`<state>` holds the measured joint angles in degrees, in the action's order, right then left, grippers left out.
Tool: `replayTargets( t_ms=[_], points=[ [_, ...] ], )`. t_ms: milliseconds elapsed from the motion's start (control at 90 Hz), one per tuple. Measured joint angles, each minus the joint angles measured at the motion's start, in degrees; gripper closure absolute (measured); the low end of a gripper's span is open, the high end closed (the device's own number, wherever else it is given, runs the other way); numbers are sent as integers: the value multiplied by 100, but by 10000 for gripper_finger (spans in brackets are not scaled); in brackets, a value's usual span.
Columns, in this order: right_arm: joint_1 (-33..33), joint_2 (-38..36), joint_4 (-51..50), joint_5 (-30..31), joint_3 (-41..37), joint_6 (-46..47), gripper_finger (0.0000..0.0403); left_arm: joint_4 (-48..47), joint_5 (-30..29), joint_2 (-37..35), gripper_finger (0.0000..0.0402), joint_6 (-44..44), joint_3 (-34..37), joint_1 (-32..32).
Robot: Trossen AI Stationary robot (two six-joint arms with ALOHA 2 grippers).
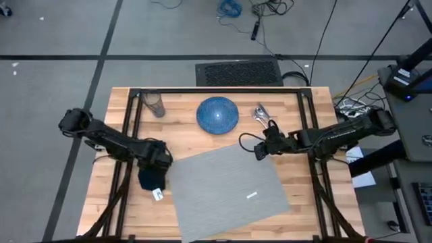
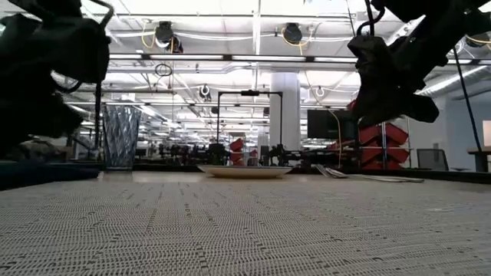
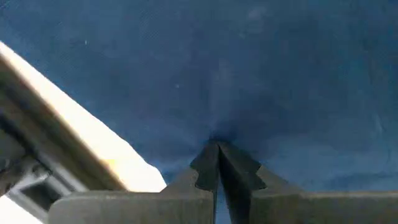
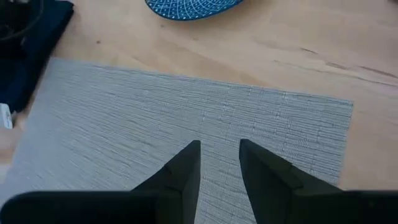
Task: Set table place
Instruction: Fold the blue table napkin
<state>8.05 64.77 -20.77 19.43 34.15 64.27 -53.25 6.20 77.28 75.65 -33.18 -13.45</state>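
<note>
Woven grey placemat [image 1: 228,187] under part-open right gripper [image 4: 217,163]; left gripper [image 3: 217,163] pinches navy cloth napkin [image 3: 249,68].

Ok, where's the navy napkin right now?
In the high view, the navy napkin lies on the table's left side, just off the grey placemat's left edge, with the left tool shut on it.

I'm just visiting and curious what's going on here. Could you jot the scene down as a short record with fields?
table: pale wood with a black frame
placemat: grey, woven, lying askew at the centre
plate: blue, on bare wood beyond the placemat
glass: clear, upright, at the far left
cutlery: silver, bunched to the right of the plate
napkin: navy, by the placemat's left edge
left gripper: shut on the napkin
right gripper: open, above the placemat's right corner
</note>
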Motion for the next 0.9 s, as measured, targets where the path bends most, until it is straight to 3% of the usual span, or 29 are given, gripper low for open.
replayTargets(
  t_ms=[111, 233, 422, 733, 900],
  points=[
    [-9, 0, 23, -9, -2, 0, 303, 378, -772, -286, 402, 7, -38, 215],
    [-17, 0, 41, -8, -2, 27, 303, 474, -871, -604, 402, -8, -46, 380],
    [-11, 0, 34, -16, -2, 50, 303, 222, -352, -931, 402, -1, -44, 342],
    [-11, 0, 38, -29, -2, 63, 303, 352, 616, -1061, 402, 85, -46, -382],
    [-11, 2, 25, -25, -2, 105, 303, -307, 358, -1054, 402, 1057, -46, -709]
  ],
)
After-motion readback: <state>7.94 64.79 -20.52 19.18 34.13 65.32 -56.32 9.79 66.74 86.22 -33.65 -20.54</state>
